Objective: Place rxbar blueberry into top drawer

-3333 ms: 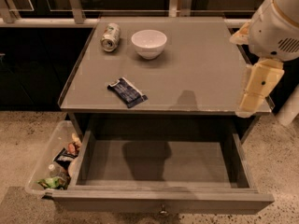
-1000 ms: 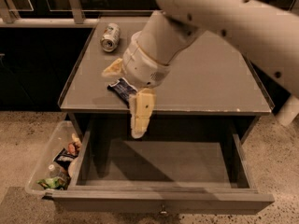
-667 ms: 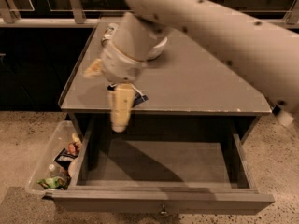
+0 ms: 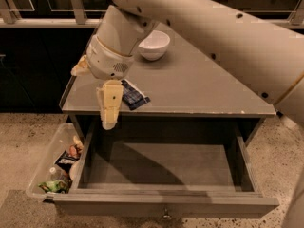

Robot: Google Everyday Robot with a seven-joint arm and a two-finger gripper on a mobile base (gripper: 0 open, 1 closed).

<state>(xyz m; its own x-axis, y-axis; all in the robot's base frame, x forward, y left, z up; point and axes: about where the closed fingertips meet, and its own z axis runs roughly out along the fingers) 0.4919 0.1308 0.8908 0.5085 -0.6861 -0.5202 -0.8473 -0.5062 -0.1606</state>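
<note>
The rxbar blueberry [image 4: 134,95], a flat dark-blue wrapper, lies on the grey table [image 4: 204,87] near its front left edge. My gripper [image 4: 92,99] hangs over that front left edge, just left of the bar and apart from it. Its fingers are spread and empty; one cream finger [image 4: 109,106] points down past the table edge. The top drawer [image 4: 190,204] stands pulled out below the table, and nothing shows on its grey floor. My large arm crosses the view from the upper right.
A white bowl [image 4: 153,44] sits at the back of the table, partly behind my wrist. A clear plastic bin [image 4: 47,167] with mixed snack wrappers hangs left of the drawer. The drink can is hidden behind my arm. The floor is speckled.
My arm has swung from the table's right side across to its front left. The gripper has moved further left past the bar, uncovering the bowl. The bar has not moved.
</note>
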